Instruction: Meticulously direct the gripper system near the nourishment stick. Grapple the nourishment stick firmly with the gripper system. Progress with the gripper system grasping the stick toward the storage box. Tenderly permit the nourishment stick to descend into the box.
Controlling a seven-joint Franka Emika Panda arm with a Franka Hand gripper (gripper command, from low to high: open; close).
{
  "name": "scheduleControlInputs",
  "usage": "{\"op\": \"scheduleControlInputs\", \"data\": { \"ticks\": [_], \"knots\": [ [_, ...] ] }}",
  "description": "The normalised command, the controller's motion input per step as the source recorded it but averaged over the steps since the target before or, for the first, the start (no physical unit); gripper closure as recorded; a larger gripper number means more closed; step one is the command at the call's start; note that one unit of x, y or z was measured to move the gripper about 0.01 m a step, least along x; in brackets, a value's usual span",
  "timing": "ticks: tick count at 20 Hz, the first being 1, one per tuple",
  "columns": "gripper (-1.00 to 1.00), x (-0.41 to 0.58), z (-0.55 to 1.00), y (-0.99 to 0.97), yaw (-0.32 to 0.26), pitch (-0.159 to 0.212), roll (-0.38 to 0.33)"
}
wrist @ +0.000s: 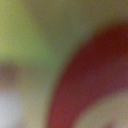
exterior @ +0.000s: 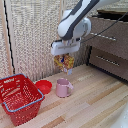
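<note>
In the exterior view my white gripper hangs from the white-and-grey arm, shut on the snack packet. The yellow-orange packet dangles below the fingers, in the air above the pink mug. The red lattice basket with its blue-grey rim stands on the table at the exterior view's left, well away from the gripper. The wrist view is a close blur of red and yellow-green; nothing in it can be told apart.
A small red bowl sits between the basket and the pink mug. Brown wooden drawers stand at the exterior view's right behind the arm. A pale slatted wall closes the back of the wooden table.
</note>
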Motion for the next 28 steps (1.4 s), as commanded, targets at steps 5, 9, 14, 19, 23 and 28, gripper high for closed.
{"op": "scheduleControlInputs", "data": {
  "ticks": [5, 9, 14, 19, 23, 28],
  "knots": [
    [1.00, -0.177, 0.69, 0.61, -0.001, 0.024, 0.121],
    [1.00, -0.082, 0.52, 0.75, 0.000, 0.070, 0.098],
    [1.00, -0.021, 0.39, 0.85, 0.000, 0.108, 0.035],
    [1.00, 0.027, 0.31, 0.94, 0.000, 0.127, 0.000],
    [1.00, 0.049, 0.32, 0.94, 0.001, 0.127, 0.000],
    [1.00, 0.155, 0.28, 0.94, 0.010, 0.120, -0.001]
  ]
}}
